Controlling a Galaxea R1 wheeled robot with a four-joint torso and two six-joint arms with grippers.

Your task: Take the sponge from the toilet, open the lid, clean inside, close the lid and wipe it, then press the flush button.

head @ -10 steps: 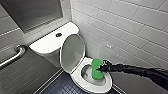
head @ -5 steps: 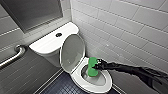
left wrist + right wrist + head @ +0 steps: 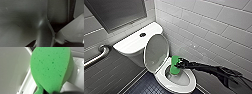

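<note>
the right arm comes in from 4 o'clock, stretched low and almost straight toward 9 o'clock over the toilet (image 3: 182, 88) bowl. the right pincer (image 3: 180, 65) is clamped on the waist of the sponge (image 3: 174, 63). the sponge stands on end, its long axis running 12 to 6 o'clock, lower end in the bowl, just beside the raised lid (image 3: 156, 51). since a second ago the sponge has edged slightly up and toward the lid.
</note>
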